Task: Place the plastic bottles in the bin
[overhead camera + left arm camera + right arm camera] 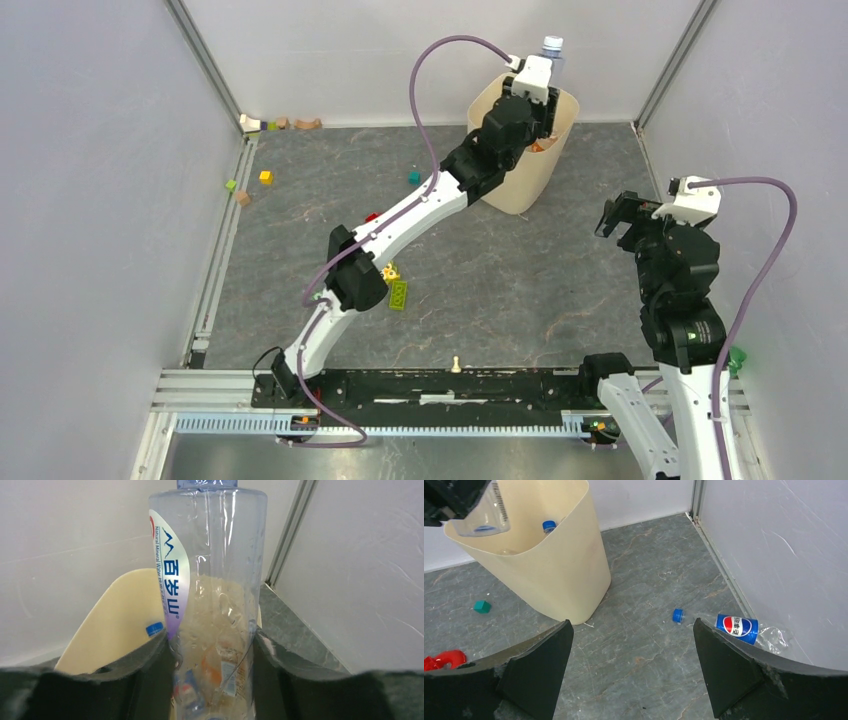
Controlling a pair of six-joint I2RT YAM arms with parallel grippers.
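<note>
Clear water bottle (215, 580) over cream bin (525, 185); Pepsi bottle (736, 626) lies on floor.

I'm driving a robot test cell in a lab, not a home. Plain white panels (90, 200) wall in the grey marbled table (500, 290), aluminium posts (205, 60) stand at its far corners (bare extrusion). The left arm (400, 225) and right arm (680, 290) are bolted to a slotted rail (200, 385) along its near edge.

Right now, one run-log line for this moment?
left gripper: opening, letting go of water bottle above bin | right gripper: open, empty | Pepsi bottle: outside bin
</note>
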